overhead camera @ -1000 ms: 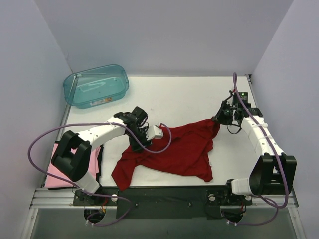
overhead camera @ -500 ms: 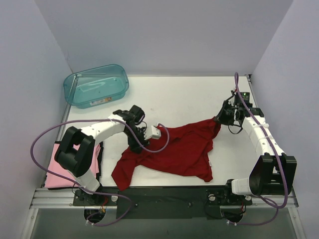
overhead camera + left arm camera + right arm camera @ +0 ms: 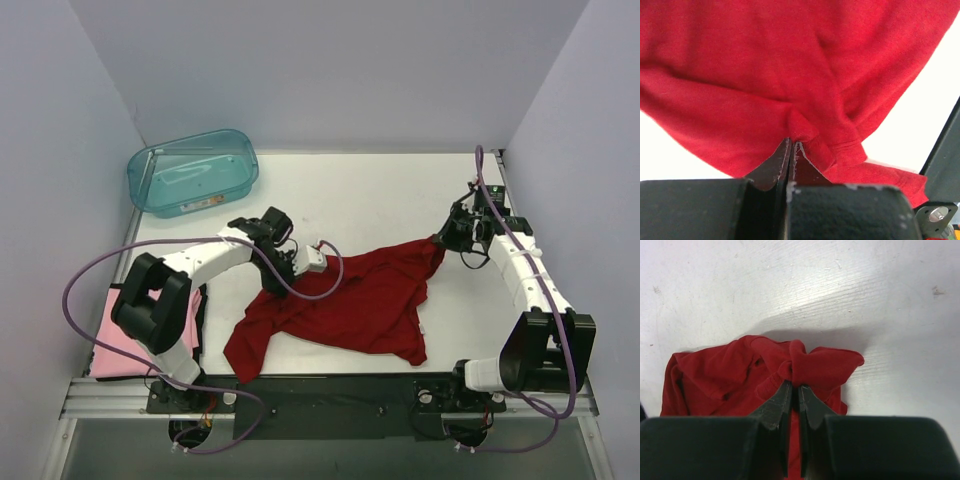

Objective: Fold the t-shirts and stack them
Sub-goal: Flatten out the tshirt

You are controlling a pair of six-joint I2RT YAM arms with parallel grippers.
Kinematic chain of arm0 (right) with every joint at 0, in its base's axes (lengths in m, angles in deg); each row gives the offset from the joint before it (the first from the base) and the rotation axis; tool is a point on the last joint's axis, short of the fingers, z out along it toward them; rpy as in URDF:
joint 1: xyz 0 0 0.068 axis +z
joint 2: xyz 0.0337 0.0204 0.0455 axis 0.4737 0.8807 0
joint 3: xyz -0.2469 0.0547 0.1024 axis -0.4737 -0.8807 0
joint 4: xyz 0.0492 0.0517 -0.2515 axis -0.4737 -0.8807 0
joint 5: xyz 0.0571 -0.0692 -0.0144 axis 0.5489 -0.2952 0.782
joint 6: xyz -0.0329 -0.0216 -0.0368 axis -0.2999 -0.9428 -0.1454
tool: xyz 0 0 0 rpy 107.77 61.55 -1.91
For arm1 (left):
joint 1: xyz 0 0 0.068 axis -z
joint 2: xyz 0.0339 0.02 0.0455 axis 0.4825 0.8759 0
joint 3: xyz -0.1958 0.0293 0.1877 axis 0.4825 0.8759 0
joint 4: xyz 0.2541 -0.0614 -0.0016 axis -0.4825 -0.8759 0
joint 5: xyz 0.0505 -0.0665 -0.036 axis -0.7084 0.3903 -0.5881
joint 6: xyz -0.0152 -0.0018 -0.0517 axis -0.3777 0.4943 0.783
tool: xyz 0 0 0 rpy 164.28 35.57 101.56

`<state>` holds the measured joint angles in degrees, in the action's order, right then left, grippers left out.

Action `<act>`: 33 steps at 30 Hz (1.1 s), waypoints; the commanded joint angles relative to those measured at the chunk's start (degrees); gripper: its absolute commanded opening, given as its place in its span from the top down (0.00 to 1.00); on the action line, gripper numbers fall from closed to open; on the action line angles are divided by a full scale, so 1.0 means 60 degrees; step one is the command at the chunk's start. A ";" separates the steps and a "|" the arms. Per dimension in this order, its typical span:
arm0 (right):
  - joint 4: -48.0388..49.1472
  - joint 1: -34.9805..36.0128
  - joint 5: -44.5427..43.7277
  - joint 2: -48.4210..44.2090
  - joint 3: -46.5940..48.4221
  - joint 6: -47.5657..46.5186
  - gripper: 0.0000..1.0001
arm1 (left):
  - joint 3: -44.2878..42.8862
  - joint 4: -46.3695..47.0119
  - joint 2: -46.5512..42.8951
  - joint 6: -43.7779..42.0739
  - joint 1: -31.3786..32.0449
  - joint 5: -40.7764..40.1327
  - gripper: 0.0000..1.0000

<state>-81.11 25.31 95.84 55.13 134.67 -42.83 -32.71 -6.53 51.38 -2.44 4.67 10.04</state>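
1. Since a second ago, the left gripper (image 3: 284,268) has closed on the cloth, and the right gripper (image 3: 445,238) has edged farther from the teal tub.
2. Rumpled and creased, the dark red t-shirt (image 3: 350,300) stretches between them, toward the arms and rightward from the tub; each gripper is clamped on a bunched edge of it.
3. Straight toward the arms from the tub, the pale pink t-shirt (image 3: 112,345) lies flat, partly hidden by the left arm.
4. Count: two t-shirts, two grippers, one tub.
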 commanded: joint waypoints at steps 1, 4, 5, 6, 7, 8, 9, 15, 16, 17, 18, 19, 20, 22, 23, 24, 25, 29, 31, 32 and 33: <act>-0.0385 -0.0514 0.0029 -0.0686 0.0553 -0.0089 1.00 | -0.1865 -0.0044 -0.0165 0.0502 -0.0866 -0.0152 1.00; -0.0692 -0.1247 0.0264 -0.1198 0.1124 -0.0146 1.00 | -0.3797 -0.0850 -0.0282 0.0576 -0.1629 0.0286 1.00; -0.0780 -0.1409 0.0293 -0.1316 0.1532 -0.0249 1.00 | -0.4225 -0.1200 -0.0326 0.0634 -0.1936 0.0563 1.00; -0.0970 -0.1686 0.0308 -0.1491 0.1739 -0.0337 1.00 | -0.4969 -0.1334 -0.0356 0.0664 -0.2069 0.0652 1.00; -0.1044 -0.1820 0.0410 -0.1580 0.2118 -0.0366 1.00 | -0.5295 -0.1553 -0.0356 0.0824 -0.2332 0.0740 1.00; -0.1161 -0.2140 0.0469 -0.1755 0.2325 -0.0381 1.00 | -0.6053 -0.1715 -0.0341 0.0927 -0.2436 0.0756 1.00; -0.1206 -0.2288 0.0643 -0.1829 0.2632 -0.0381 1.00 | -0.6379 -0.2006 -0.0269 0.1087 -0.2669 0.0857 1.00; -0.1689 -0.3271 0.1143 -0.2430 0.4110 -0.0586 1.00 | -0.9280 -0.3107 -0.0079 0.1454 -0.3388 0.1151 1.00; -0.1733 -0.3300 0.1114 -0.2503 0.4303 -0.0688 1.00 | -0.9979 -0.3195 -0.0063 0.1499 -0.3534 0.1151 1.00; -0.1792 -0.3300 0.1143 -0.2518 0.4783 -0.0732 1.00 | -1.0276 -0.3239 0.0024 0.1557 -0.3593 0.1151 1.00; -0.1807 -0.3300 0.1259 -0.2504 0.5006 -0.0733 1.00 | -1.0961 -0.3327 0.0068 0.1558 -0.3710 0.1325 1.00; -0.1821 -0.3300 0.1347 -0.2475 0.5544 -0.0733 1.00 | -1.1606 -0.3386 0.0141 0.1471 -0.3784 0.1487 1.00; -0.1821 -0.3315 0.1464 -0.2446 0.6057 -0.0718 1.00 | -1.1859 -0.3459 0.0171 0.1383 -0.3930 0.1880 1.00; -0.1851 -0.3315 0.1640 -0.2474 0.6776 -0.0704 1.00 | -1.2533 -0.3547 0.0215 0.1338 -0.4207 0.2408 1.00; -0.1880 -0.3300 0.1685 -0.2576 0.7041 -0.0776 1.00 | -1.2912 -0.3649 0.0215 0.1193 -0.4369 0.2614 1.00; -0.1880 -0.3300 0.1714 -0.2621 0.7421 -0.0835 1.00 | -1.3046 -0.3838 0.0172 0.1032 -0.4443 0.3051 1.00; -0.1894 -0.3257 0.1700 -0.2810 0.7570 -0.0922 1.00 | -1.3164 -0.4043 0.0099 0.0813 -0.4618 0.3259 1.00; -0.1851 -0.2761 0.1626 -0.3367 0.7441 -0.1230 1.00 | -1.2234 -0.5377 -0.0267 -0.0652 -0.4854 0.4213 1.00; -0.1690 -0.2482 0.1786 -0.3587 0.6389 -0.1100 1.00 | -1.0831 -0.5350 -0.0487 -0.1107 -0.4883 0.4082 1.00; -0.1588 -0.2437 0.1875 -0.3646 0.5616 -0.0983 1.00 | -1.0372 -0.5161 -0.0575 -0.1369 -0.4883 0.3965 1.00; -0.1544 -0.2364 0.2021 -0.3762 0.5086 -0.0750 1.00 | -0.9424 -0.4869 -0.0561 -0.1546 -0.4898 0.3862 1.00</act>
<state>-92.08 9.31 105.15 33.10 175.18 -48.69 -101.61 -32.87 47.95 -3.82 -24.25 30.80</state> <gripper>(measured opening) 0.018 0.021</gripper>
